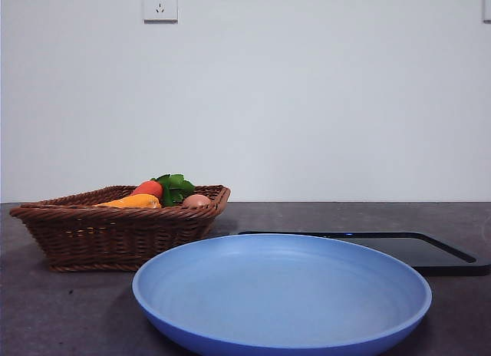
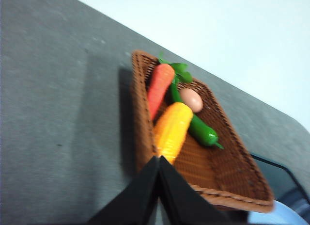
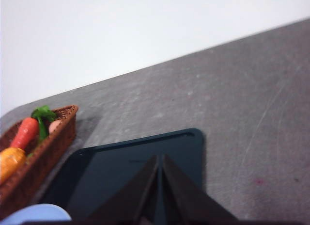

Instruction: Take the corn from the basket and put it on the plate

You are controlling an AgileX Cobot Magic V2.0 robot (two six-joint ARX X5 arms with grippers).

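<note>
The corn (image 2: 172, 130) lies in the wicker basket (image 2: 232, 171), between a carrot and a green vegetable; its yellow top (image 1: 135, 202) shows over the basket rim (image 1: 115, 233) at the left of the front view. The light-blue plate (image 1: 284, 295) sits empty at the front centre. My left gripper (image 2: 159, 160) hovers shut and empty short of the basket, on its near side. Short of the black tray, my right gripper (image 3: 160, 159) is also shut and empty, with the basket (image 3: 48, 147) and corn (image 3: 9, 163) off to its side. Neither arm shows in the front view.
A flat black tray (image 1: 414, 250) lies behind the plate to the right. Also in the basket are an orange-red carrot (image 2: 160, 87) with green leaves, a brownish egg (image 2: 191, 99) and a long green vegetable (image 2: 202, 132). A white wall stands behind the dark grey table (image 1: 69, 310).
</note>
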